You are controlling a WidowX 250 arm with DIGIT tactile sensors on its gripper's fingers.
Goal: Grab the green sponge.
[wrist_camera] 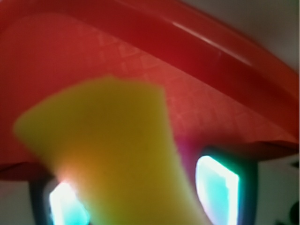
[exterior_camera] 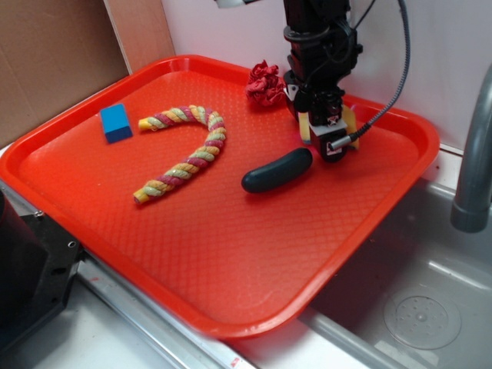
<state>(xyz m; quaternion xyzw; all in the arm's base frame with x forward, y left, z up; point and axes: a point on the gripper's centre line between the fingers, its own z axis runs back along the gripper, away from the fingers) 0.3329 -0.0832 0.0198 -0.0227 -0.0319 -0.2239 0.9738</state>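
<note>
Yellow foam green sponge (wrist_camera: 108, 154) sits between gripper (wrist_camera: 140, 192) fingers.

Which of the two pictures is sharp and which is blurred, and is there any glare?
The exterior view is mostly sharp: the red tray, braided rope and blue block are clear, with soft highlights on the tray rim. The wrist view is strongly out of focus: the yellow sponge fills it as a blur, and the claw fingers glow with bright cyan-white glare.
</note>
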